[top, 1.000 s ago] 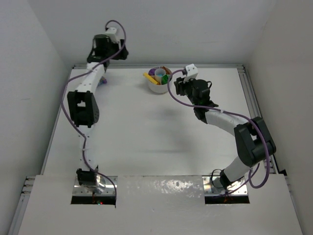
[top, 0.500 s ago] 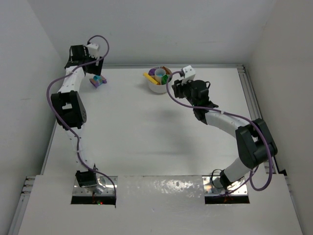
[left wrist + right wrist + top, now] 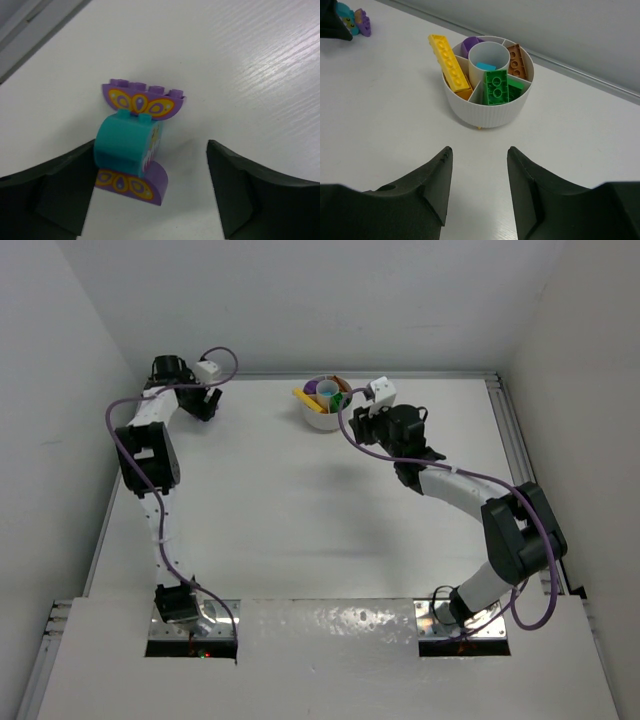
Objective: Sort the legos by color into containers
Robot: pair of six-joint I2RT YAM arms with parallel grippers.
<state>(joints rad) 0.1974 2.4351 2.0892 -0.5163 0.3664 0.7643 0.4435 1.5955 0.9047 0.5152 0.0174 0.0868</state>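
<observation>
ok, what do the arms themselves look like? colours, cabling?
The left arm and right arm match: white links, black joint housings. A purple cable loops along each, a small white camera block at each wrist. The fingers are matte black, broad, curved.

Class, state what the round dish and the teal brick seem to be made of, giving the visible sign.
Dish: probably matte white plastic; its wall shows fine moulded ribbing. Teal brick: probably glossy plastic; smooth face with soft sheen and moulded studs on top.
</observation>
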